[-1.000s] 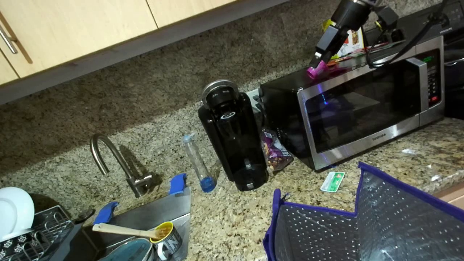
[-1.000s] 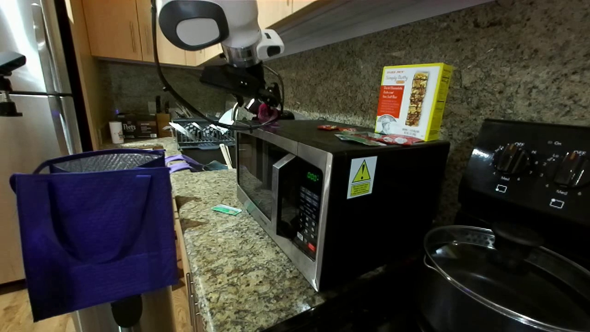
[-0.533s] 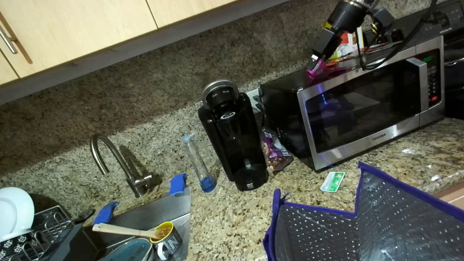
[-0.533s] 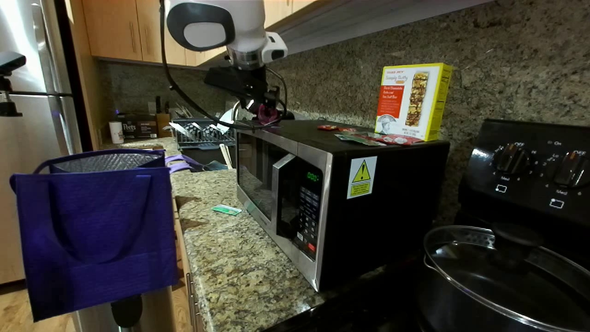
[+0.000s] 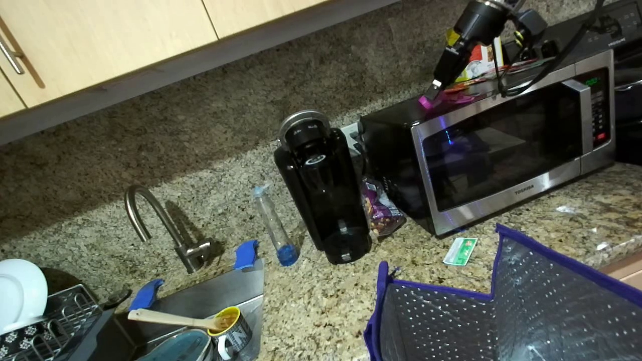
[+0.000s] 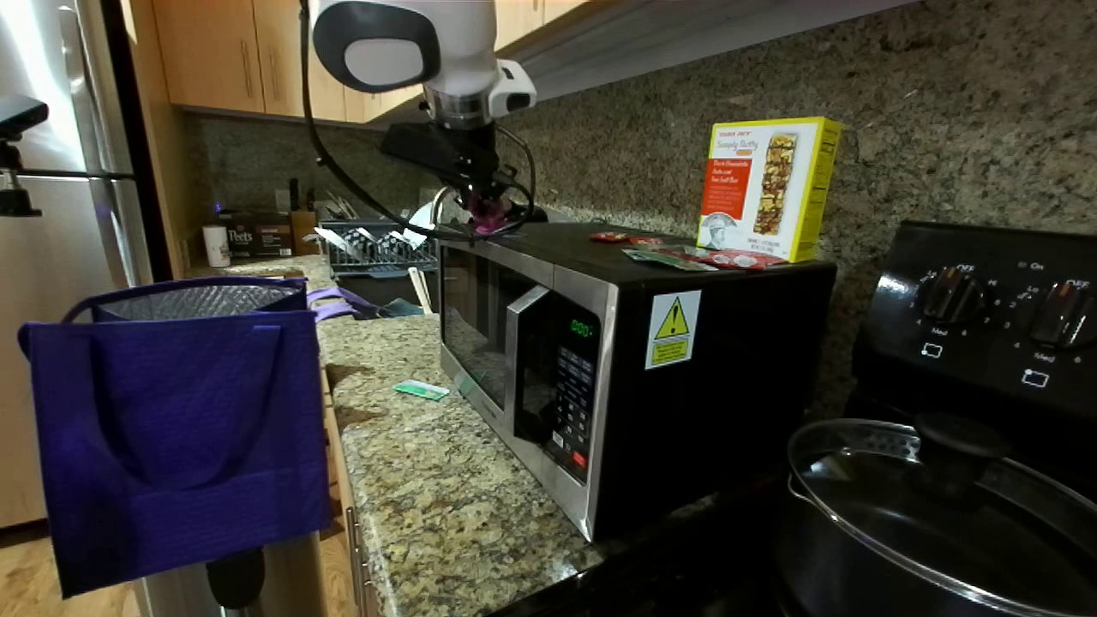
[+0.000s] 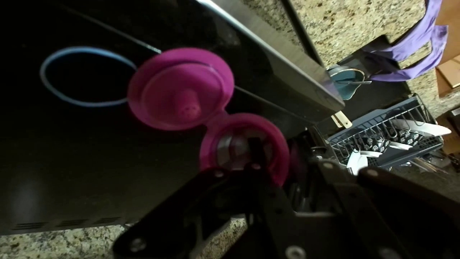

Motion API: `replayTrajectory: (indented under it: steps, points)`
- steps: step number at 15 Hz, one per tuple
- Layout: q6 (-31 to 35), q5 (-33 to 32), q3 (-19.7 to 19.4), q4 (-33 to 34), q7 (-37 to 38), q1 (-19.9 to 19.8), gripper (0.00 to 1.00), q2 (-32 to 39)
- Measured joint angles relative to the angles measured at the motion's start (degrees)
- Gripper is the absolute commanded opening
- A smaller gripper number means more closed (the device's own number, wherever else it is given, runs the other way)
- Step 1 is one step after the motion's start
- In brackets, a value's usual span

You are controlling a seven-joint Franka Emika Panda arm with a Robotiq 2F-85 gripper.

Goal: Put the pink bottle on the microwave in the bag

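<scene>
One pink bottle sits atop the microwave, lid flipped open; whether the hand at its mouth clasps it cannot be told. Likely step: grasping. Next should come a firm pinch, then a lift toward the bag before the microwave.

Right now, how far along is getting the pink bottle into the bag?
Done: the gripper is at the pink bottle, and the bag is open. In hand: the grasp; in the wrist view one finger seems inside the bottle's mouth, but I can't tell whether the jaws are shut. Left: the bottle appears to rest on the microwave, so lifting, carrying and lowering it into the bag remain.
</scene>
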Motion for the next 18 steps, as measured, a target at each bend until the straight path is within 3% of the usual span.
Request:
replayTrajectory:
  steps: [2, 8, 15, 18]
  points:
    - [-0.01, -1.09, -0.03, 0.01, 0.14, 0.05, 0.04, -0.24]
    - [-2.84, -9.44, 0.07, -0.24, 1.26, 1.63, 0.08, -3.86]
    - [-20.37, -20.3, 2.1, -4.37, 1.37, 6.42, 0.08, -11.41]
    - [-24.85, -24.24, 3.1, -7.81, 1.26, 9.13, 0.08, -15.44]
